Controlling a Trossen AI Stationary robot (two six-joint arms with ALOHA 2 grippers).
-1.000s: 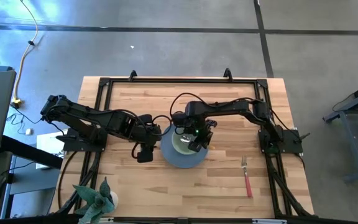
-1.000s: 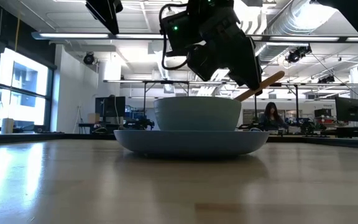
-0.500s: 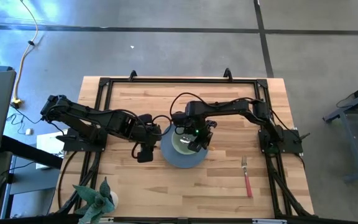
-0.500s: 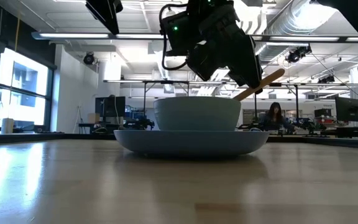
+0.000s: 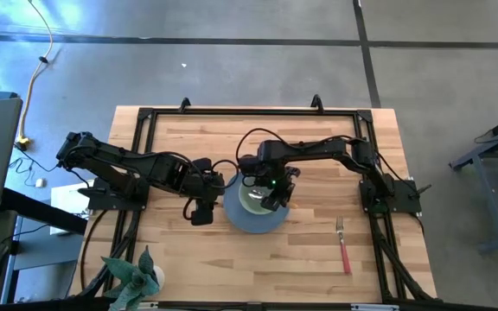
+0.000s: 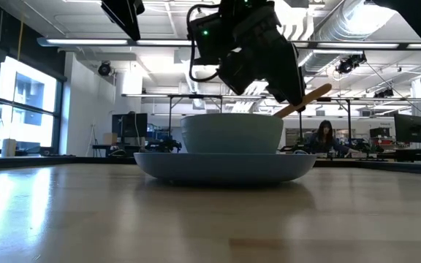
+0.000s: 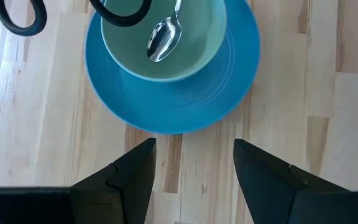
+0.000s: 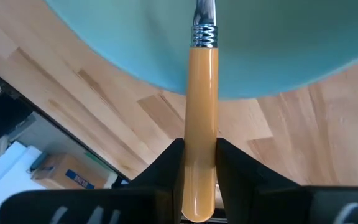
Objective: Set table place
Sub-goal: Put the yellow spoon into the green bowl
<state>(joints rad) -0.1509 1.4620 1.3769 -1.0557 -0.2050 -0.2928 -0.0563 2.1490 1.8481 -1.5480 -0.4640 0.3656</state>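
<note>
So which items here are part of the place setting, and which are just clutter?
Part of the job:
plate
bowl on it
spoon, held by the right tool
fork

Just lying about:
plant at the table's corner

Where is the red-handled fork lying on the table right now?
In the high view, the red-handled fork lies on the table at the right side, apart from the plate, near the right arm's base.
</note>
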